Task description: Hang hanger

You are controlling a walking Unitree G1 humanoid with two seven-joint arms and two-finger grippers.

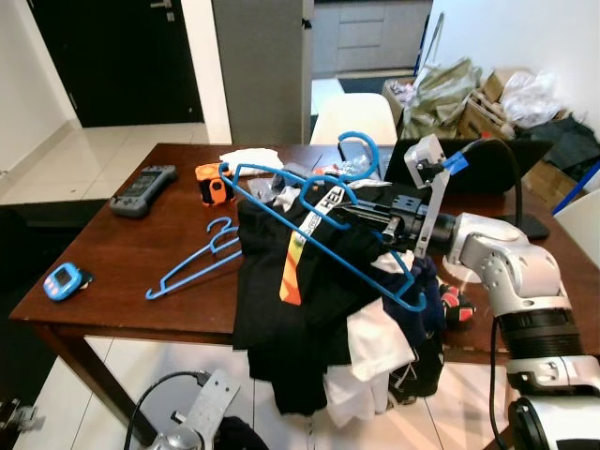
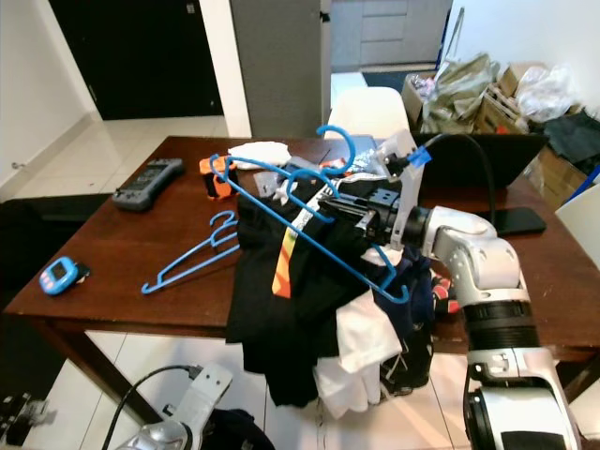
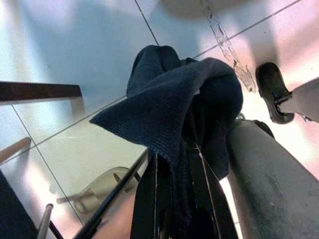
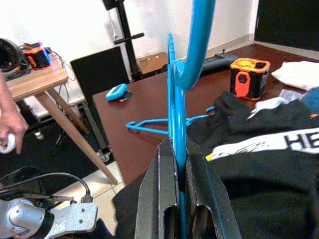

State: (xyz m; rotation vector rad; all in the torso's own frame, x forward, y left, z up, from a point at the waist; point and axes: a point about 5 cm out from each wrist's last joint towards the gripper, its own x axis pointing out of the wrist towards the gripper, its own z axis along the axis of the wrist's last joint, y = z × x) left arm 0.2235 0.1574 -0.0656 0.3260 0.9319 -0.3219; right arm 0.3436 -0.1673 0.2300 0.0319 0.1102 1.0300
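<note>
Surface [image 1: 131,253]: dark brown polished wood, rectangular, its near edge running across the head views.
Clothes pile [image 1: 309,309]: soft black fabric with an orange-and-yellow stripe and white lettering, mixed with white and navy pieces, heaped at the middle of the surface and spilling over its near edge toward 6 o'clock.
Held hanger [image 1: 314,230]: thin bright blue plastic, triangular frame with a curled hook at 12 o'clock, tilted up over the pile.
Right claw [image 4: 180,196]: long black fingers pressed together on the held hanger's blue bar just below the hook; it reaches in from 3 o'clock on a silver arm.
Second hanger [image 1: 192,262]: same blue plastic, lying flat on the bare wood at 9 o'clock of the pile, apart from it.
Left claw [image 3: 172,199]: low beside the surface above pale glossy floor tiles, its black fingers clamped on a fold of dark knitted cloth [image 3: 174,104].
Laptop [image 1: 487,164]: black, lid open, at 2 o'clock.
Controller [image 1: 142,189]: grey, boxy, at 10 o'clock.
Tape measure [image 1: 216,183]: orange and black, chunky, just beyond the pile at 11 o'clock.
Blue gadget [image 1: 63,280]: small, rounded, at the surface's 9 o'clock corner.
</note>
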